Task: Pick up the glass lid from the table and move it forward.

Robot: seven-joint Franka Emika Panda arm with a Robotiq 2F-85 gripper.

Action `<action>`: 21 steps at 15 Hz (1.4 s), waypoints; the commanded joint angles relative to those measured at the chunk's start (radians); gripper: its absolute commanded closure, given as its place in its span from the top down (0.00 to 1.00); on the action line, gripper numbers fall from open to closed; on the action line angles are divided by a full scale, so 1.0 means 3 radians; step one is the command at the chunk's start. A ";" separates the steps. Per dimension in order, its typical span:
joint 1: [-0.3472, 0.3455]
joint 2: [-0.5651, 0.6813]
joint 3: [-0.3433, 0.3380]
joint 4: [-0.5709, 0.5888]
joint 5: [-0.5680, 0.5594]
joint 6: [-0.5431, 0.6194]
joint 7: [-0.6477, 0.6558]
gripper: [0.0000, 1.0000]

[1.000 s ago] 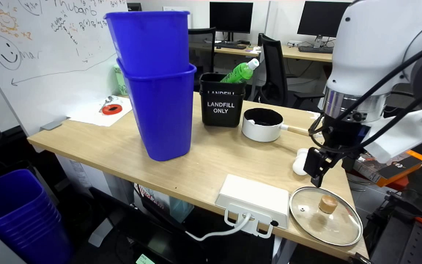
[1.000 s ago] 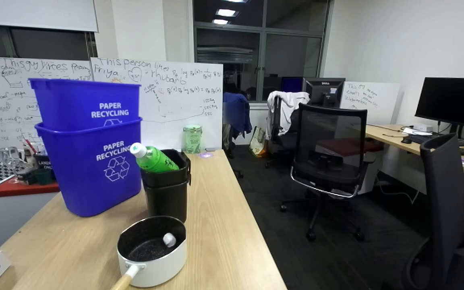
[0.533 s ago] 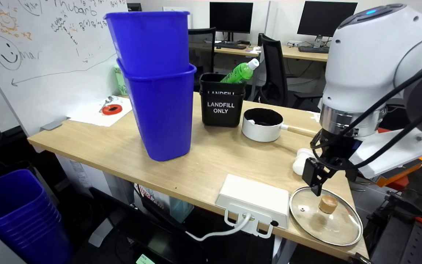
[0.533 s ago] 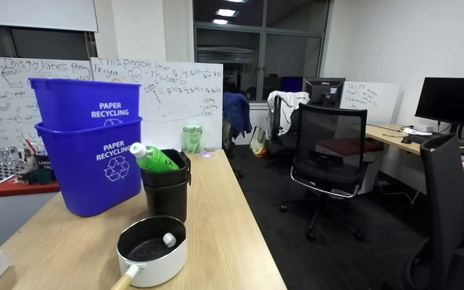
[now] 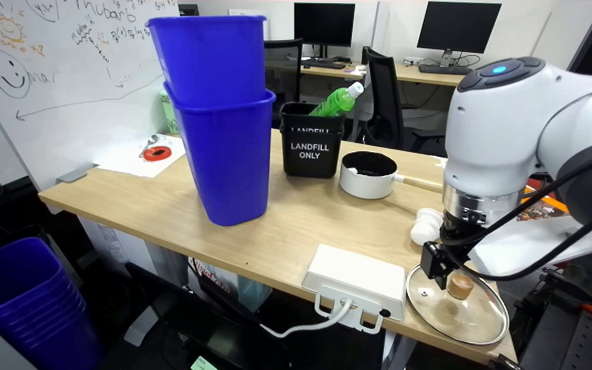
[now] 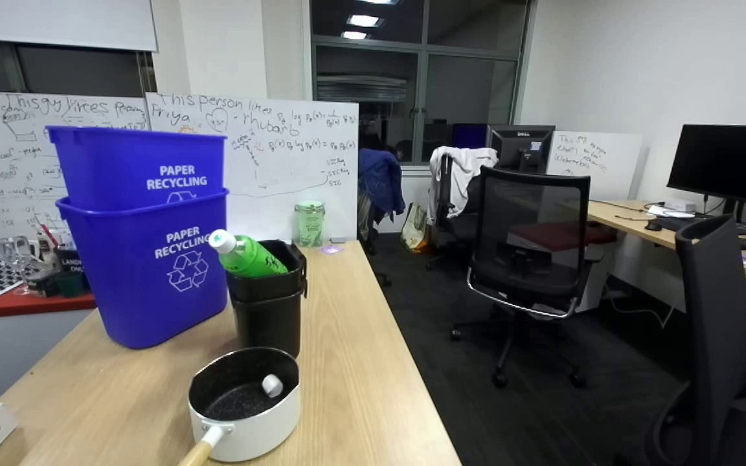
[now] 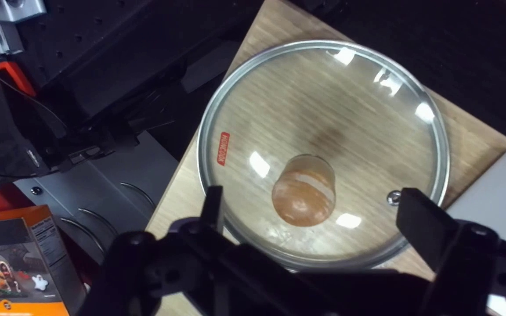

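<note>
The glass lid lies flat on the table at its near right corner in an exterior view. It is round and clear, with a metal rim and a brownish centre knob. My gripper is above the knob side of the lid, pointing down. In the wrist view the gripper is open, with one finger on each side of the knob in the picture and nothing between the pads. The lid fills the middle there. Neither lid nor gripper shows in an exterior view with the table.
A white box with a cable stands close beside the lid. A white round object lies behind the gripper. A white saucepan, black bins with a green bottle, and stacked blue bins stand farther back. Table edges run close to the lid.
The arm has come down, and my gripper is lower and closer to the lid's knob. The lid and the other objects have not moved.
</note>
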 commanded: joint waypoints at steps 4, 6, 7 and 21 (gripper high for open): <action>0.0025 0.0338 -0.0261 0.0001 -0.0531 0.0272 0.0688 1.00; 0.0031 0.0421 -0.0381 0.0001 -0.0689 0.0362 0.0865 1.00; 0.0033 0.0458 -0.0444 0.0002 -0.0749 0.0407 0.0941 1.00; -0.0091 0.0515 -0.0489 0.0004 -0.0786 0.0774 0.1585 1.00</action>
